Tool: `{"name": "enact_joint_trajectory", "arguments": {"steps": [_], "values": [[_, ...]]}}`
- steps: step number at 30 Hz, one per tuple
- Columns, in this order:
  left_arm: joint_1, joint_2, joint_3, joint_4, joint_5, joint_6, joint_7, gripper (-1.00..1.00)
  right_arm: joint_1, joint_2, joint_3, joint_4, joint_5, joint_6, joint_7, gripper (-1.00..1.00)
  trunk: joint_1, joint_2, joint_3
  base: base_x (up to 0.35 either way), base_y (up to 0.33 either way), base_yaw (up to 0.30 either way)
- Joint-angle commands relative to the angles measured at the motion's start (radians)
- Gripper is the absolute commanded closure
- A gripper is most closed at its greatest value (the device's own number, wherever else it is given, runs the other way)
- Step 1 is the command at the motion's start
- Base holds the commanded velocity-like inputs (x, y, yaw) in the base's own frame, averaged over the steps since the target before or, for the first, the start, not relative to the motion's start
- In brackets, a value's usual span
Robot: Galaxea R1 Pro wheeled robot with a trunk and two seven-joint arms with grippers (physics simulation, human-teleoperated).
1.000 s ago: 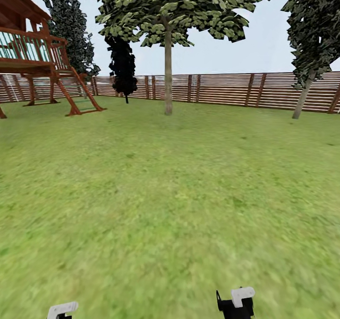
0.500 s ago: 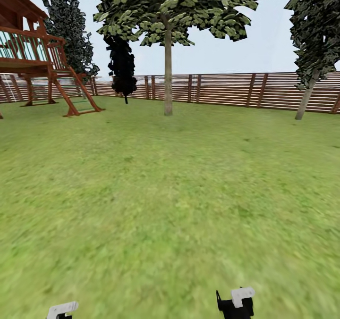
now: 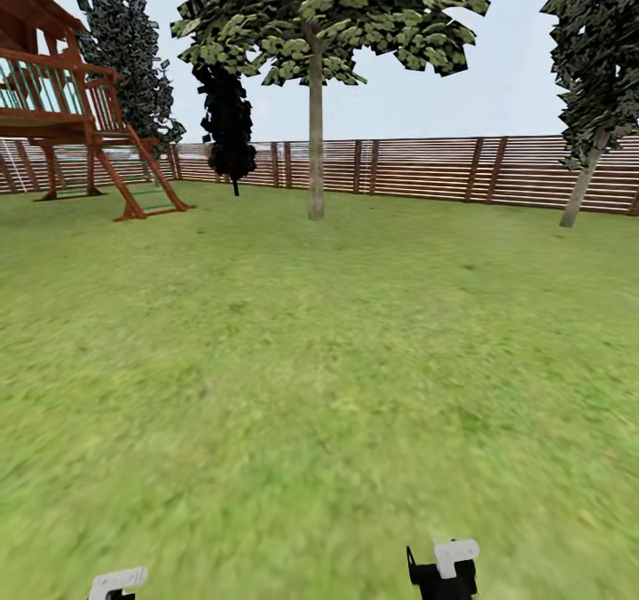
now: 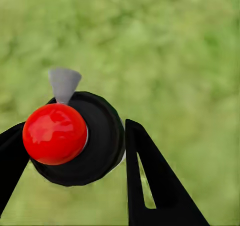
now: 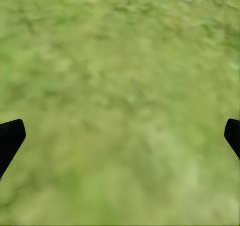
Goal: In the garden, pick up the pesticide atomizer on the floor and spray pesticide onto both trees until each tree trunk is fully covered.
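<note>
The pesticide atomizer (image 4: 102, 141), a black round body with a red ball top and a grey nozzle, sits between the black fingers of my left gripper (image 4: 75, 146), which is shut on it above the grass. My right gripper (image 5: 120, 136) is open, with only lawn between its fingertips. In the head view, a tree (image 3: 316, 14) with a green-and-pale crown stands ahead at mid-distance. Its tree trunk (image 3: 316, 147) is straight, bare and grey-brown. White and black wrist parts of the left arm (image 3: 117, 581) and right arm (image 3: 446, 568) show at the near edge. No pesticide specks are visible.
The garden lawn (image 3: 319, 360) stretches ahead to a reddish-brown slat fence (image 3: 426, 169). A wooden play tower with a ladder (image 3: 80, 121) stands far left. Dark narrow trees (image 3: 226, 125) rise behind it. A dark-leaved tree with a leaning trunk (image 3: 581, 187) stands far right.
The whole head view has shifted slightly: the play tower slides left and the right tree slides right, so the camera has moved forward. Both arms keep their place in the picture.
</note>
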State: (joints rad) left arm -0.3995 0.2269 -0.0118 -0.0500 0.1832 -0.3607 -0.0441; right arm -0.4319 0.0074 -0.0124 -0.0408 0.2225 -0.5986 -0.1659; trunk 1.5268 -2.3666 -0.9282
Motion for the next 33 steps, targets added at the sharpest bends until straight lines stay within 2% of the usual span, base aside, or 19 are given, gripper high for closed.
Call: {"name": "enact_joint_trajectory", "arguments": {"steps": [1, 33], "values": [[-0.001, 0.0, -0.002, 0.001, 0.009, -0.003, -0.005, 1.0, -0.001, 0.0, -0.001, 0.001, 0.011, -0.001, -0.009, -1.0, 0.0, 0.0, -0.001, 0.336, 0.0, 0.0], [-0.001, 0.0, -0.001, 0.001, 0.009, -0.003, -0.005, 1.0, -0.001, 0.0, -0.001, 0.001, 0.011, -0.001, -0.008, -1.0, 0.0, 0.0, -0.001, 0.336, 0.0, 0.0]]}}
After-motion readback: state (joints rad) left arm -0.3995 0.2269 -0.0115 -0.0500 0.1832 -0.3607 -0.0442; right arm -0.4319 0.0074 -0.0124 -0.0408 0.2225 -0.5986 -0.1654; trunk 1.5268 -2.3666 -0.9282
